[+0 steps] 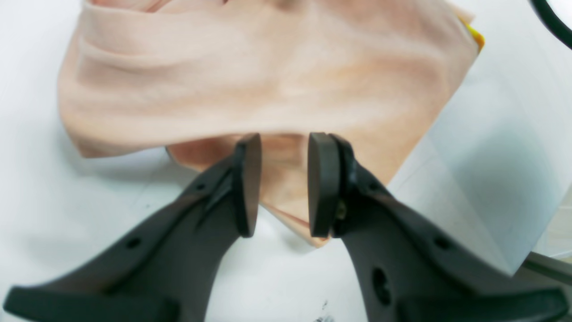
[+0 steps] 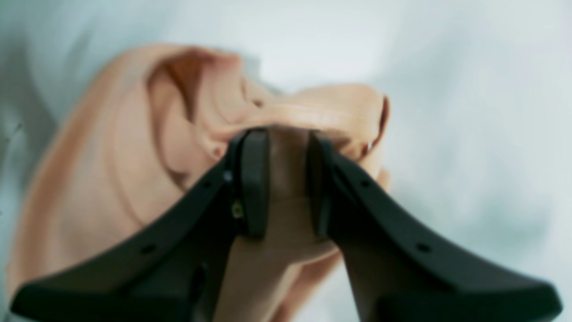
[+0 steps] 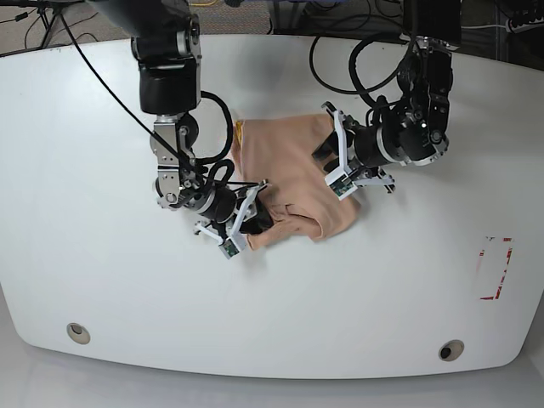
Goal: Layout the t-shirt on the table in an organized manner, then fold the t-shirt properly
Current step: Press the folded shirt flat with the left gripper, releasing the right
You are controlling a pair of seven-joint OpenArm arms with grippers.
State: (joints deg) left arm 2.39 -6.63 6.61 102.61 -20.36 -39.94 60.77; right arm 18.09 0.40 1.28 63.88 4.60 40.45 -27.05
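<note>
T-shirt bunched | right tool pinching it | left tool hovering empty over cloth

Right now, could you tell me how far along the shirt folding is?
Done: nothing yet; the t-shirt lies bunched and creased mid-table, neither spread nor folded. In hand: the right gripper pinches a fabric bunch, and the left gripper hovers empty over the cloth, with a gap between its fingers. Left: laying it flat, then every fold.
</note>
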